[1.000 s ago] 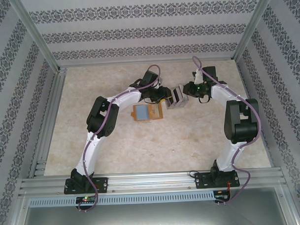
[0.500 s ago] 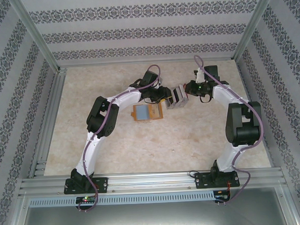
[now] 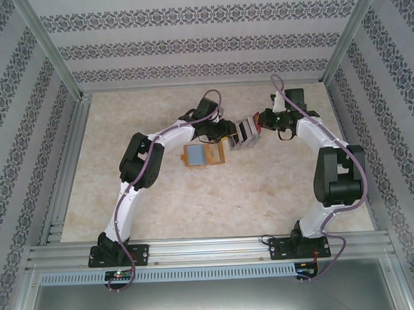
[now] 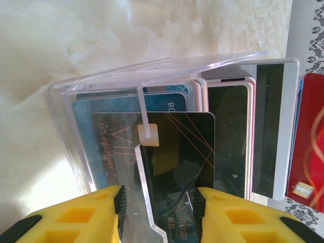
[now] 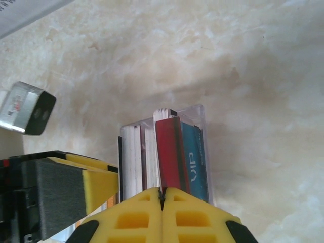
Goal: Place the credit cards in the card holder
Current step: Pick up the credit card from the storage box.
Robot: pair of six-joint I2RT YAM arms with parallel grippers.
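Note:
The credit cards [image 3: 244,133] stand on edge in a clear plastic case [image 4: 101,91] at the middle back of the table. My left gripper [image 3: 228,135] clamps that case from the left, its yellow fingers [image 4: 76,215] on either side of a black VIP card [image 4: 177,147]. My right gripper [image 5: 162,195] is shut on the edge of a red card [image 5: 169,152] in the stack, next to a blue card [image 5: 195,157]. In the top view the right gripper [image 3: 260,121] meets the stack from the right. The card holder [image 3: 203,155], an orange wallet, lies open and flat just in front and to the left.
A silver card with a dark stripe [image 4: 276,126] and a red card [image 4: 310,152] fan out past the case on the right. A metal frame and patterned walls [image 3: 203,46] enclose the beige table [image 3: 215,202]. My left gripper sits left of the stack.
My right gripper has closed onto the red card's edge, and the right arm has shifted slightly toward the back. The left arm, the case and the wallet have stayed put.

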